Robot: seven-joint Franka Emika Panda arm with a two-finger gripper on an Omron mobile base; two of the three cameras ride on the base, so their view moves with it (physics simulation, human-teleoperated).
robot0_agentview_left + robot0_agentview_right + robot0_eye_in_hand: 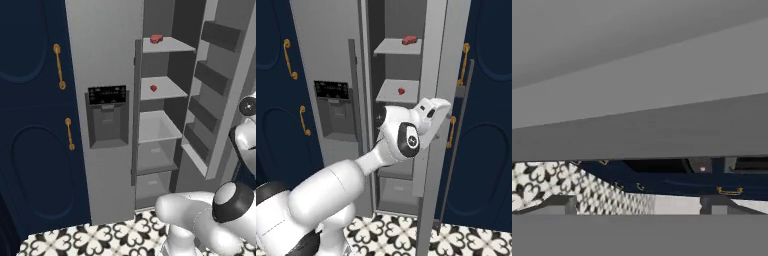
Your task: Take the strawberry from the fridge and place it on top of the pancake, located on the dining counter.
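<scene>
Risk I see: my claw (637, 210), fingers spread and empty, hugs the tall grey fridge (107, 60) door; swinging could strike it before reaching the tiny red strawberry (153, 88).

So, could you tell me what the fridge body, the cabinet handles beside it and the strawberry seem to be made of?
Fridge: flat matte grey, probably painted metal or plastic; even, with no reflections. Cabinet handles: golden with bright highlights, likely polished brass, though the render leaves it open. Strawberry: a tiny bright red lump on the second shelf, soft fruit by colour; too small to show texture.
</scene>
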